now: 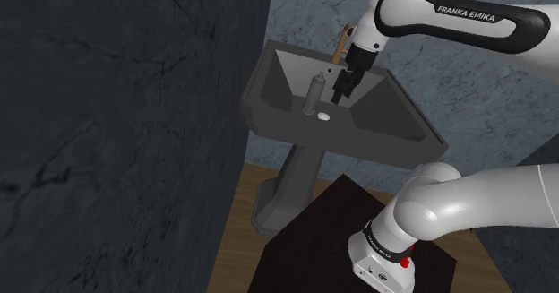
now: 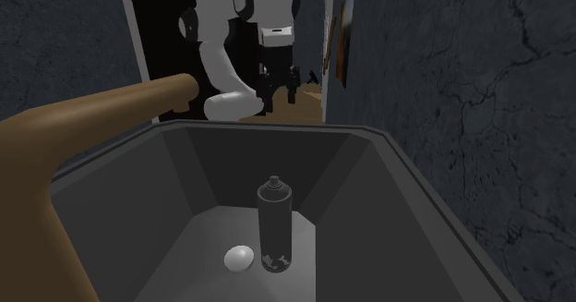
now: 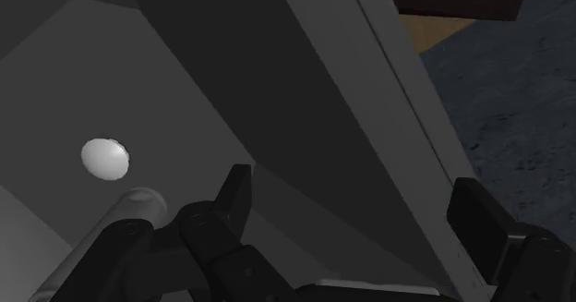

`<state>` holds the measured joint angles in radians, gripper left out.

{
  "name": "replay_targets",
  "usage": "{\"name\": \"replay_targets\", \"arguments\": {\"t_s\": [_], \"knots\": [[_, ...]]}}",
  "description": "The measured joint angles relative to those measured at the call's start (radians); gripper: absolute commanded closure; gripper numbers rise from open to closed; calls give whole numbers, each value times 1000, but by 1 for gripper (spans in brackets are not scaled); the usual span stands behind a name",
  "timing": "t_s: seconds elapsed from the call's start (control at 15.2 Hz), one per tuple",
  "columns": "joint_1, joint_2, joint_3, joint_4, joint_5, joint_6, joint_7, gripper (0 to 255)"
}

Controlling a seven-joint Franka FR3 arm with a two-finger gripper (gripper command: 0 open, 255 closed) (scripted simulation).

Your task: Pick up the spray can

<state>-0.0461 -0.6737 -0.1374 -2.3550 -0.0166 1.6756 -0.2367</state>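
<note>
A dark grey spray can (image 1: 315,92) stands upright in the basin of a dark pedestal sink (image 1: 381,144), beside the white drain (image 1: 323,116). My black gripper (image 1: 341,93) hangs open over the sink's rim nearest my base, well above and away from the can and not touching it. In the second exterior view the can (image 2: 275,226) is close, with the drain (image 2: 240,259) beside it and the gripper (image 2: 277,95) behind, above the far rim. In the wrist view the can (image 3: 111,231) lies outside one finger (image 3: 235,194); nothing sits between the open fingers of the gripper (image 3: 355,208).
A brown faucet (image 1: 340,44) rises at the sink's back edge, well away from my wrist; it also reaches over the basin (image 2: 102,115). The basin's sloped walls (image 3: 305,88) hem in the can. Dark marbled walls stand behind and beside the sink. The stand (image 1: 305,246) rests on a wooden floor.
</note>
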Motion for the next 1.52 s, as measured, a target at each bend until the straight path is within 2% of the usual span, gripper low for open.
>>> {"name": "replay_targets", "arguments": {"t_s": [0.4,0.73,1.06,1.52], "knots": [[-6,161,-96,77,-19,143,-126,0],[0,303,-169,166,3,242,-231,0],[1,461,-247,293,65,310,-363,0],[-16,695,-313,498,209,360,-533,0]]}}
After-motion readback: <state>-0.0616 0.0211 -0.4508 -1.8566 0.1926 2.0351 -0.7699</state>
